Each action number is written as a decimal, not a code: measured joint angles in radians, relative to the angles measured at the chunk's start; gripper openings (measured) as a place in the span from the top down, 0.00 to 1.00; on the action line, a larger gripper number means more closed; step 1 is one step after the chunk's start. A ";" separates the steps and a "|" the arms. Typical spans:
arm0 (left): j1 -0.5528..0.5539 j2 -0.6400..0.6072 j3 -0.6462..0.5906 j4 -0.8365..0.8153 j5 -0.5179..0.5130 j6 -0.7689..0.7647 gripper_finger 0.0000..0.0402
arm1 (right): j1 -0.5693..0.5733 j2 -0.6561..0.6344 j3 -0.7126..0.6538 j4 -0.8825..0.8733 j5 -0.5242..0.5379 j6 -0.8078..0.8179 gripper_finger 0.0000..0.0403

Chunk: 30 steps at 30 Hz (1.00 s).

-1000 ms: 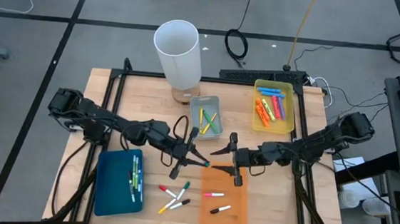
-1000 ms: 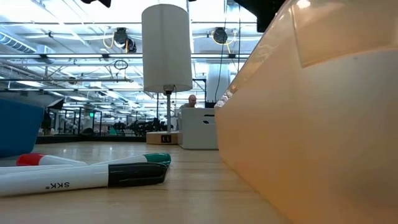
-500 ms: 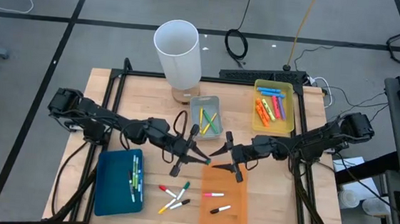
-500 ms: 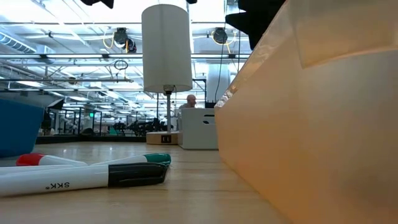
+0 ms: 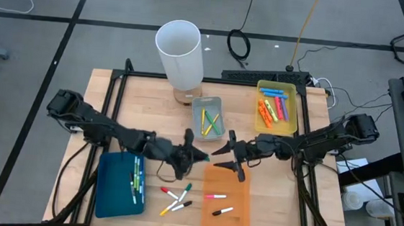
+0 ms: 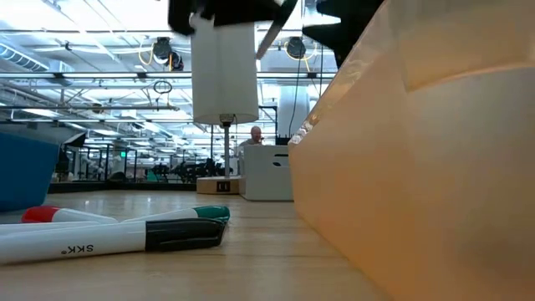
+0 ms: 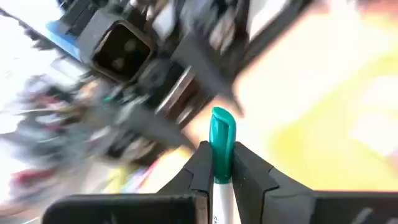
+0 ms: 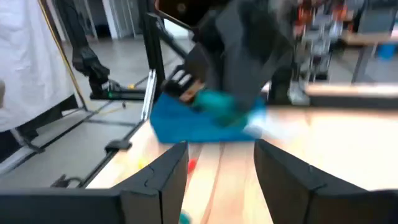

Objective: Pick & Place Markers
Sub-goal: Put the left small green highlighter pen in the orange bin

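The left gripper (image 5: 197,155) sits over the middle of the light wooden table (image 5: 109,98), its fingers (image 7: 202,167) pinched on a white-bodied marker with a teal green cap (image 7: 221,138) that stands up between them. A second ago this gripper was a little farther back and to the left, fingers already closed on the marker near the flat orange plastic tray (image 5: 227,199); since then the left arm has stretched further across and its wrist has turned, so the tip now points at the right gripper (image 5: 229,153). The right gripper hovers just above the orange tray's far edge with its fingers (image 8: 165,176) spread apart and nothing between them; it has dropped a little from where it was, and the two grippers are now close, tip to tip.

The rest lies as before: four loose markers (image 5: 176,198) on the wood between the flat blue tray (image 5: 112,185) and the orange tray, two markers (image 5: 215,196) inside the orange tray, some in the blue tray, in the small grey bin (image 5: 204,104) and in the yellow bin (image 5: 290,123). The tall white cylinder (image 5: 180,53) stands at the table's far edge. In the low view a dark arm now crosses the top, in front of that cylinder
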 joint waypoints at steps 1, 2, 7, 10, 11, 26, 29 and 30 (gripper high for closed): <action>-0.016 -0.001 0.004 -0.036 -0.097 0.052 0.91 | -0.004 -0.001 0.000 -0.018 -0.001 0.024 0.58; -0.031 -0.001 0.011 -0.079 -0.200 0.088 0.91 | -0.010 -0.007 0.000 -0.037 -0.002 0.054 0.58; -0.070 -0.002 0.014 -0.191 -0.523 0.284 0.89 | -0.065 -0.039 0.000 -0.036 -0.011 0.204 0.58; -0.071 -0.002 0.014 -0.198 -0.539 0.429 0.91 | -0.132 -0.039 0.000 -0.010 -0.089 0.309 0.58; -0.066 0.001 0.014 -0.199 -0.545 0.487 0.91 | -0.161 -0.039 0.000 -0.002 -0.120 0.348 0.58; -0.016 0.120 0.060 -0.176 -0.652 1.246 0.91 | -0.415 0.025 0.083 -0.029 -0.382 0.502 0.58; -0.027 0.121 0.070 -0.144 -0.652 1.294 0.91 | -0.423 0.086 0.144 -0.041 -0.431 0.475 0.58; -0.031 0.121 0.073 -0.117 -0.652 1.301 0.91 | -0.427 0.102 0.157 -0.050 -0.457 0.472 0.58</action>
